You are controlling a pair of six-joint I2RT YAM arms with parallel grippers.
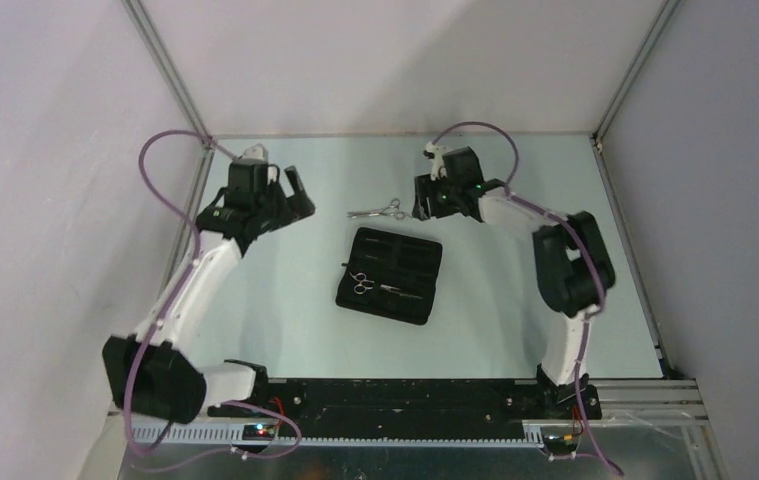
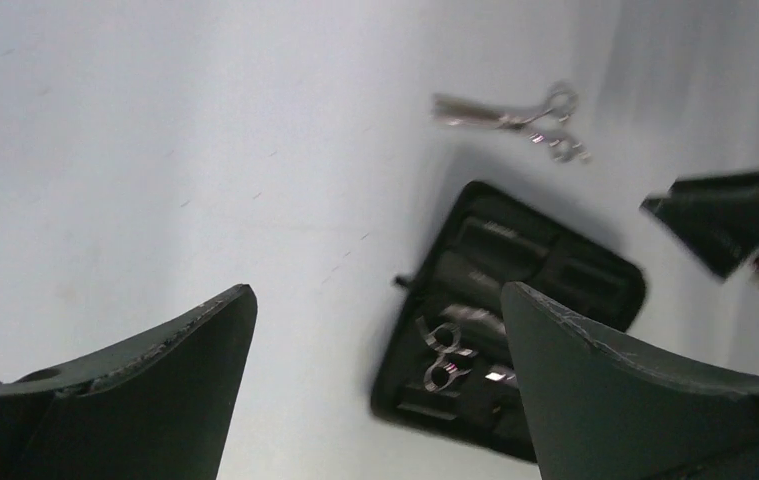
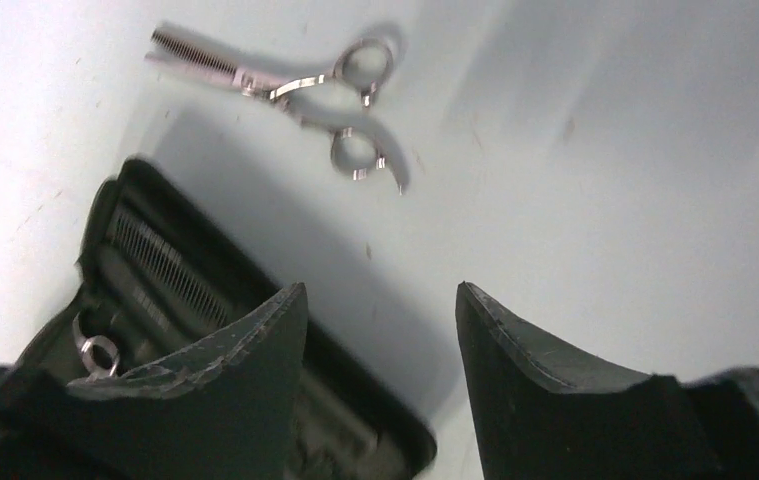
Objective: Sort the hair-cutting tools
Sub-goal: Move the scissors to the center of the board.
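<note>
Hard to read inside the open black case (image 1: 405, 262) at the centre of the top view: dark pockets, black on black. Sharper from the right wrist, yet half covered there by the right gripper (image 3: 380, 295) and cut off at the lower edge of the frame. Smeared by blur in the left wrist view, with its near end lost behind the left gripper (image 2: 377, 292) at the lower right.

Counted: two pairs of scissors. One pair, thinning scissors (image 3: 275, 85) with a toothed blade, lying loose on the pale table (image 1: 485, 300) just above the case in the top view, blades toward the left of the frame, rings toward the right. The other pair, silver scissors (image 1: 360, 283), tucked into the left part of the case; only one ring of it showing at the lower left of the right wrist view. Combs: one comb (image 3: 170, 268), a row of fine teeth inside the case, made out for certain; a second not distinguishable from the dark lining.

Left gripper at the upper left of the top view, hovering over bare table, jaws spread wide, nothing between them. Right gripper just right of the loose pair's rings, short of them and not touching, jaws apart, nothing clamped.
</note>
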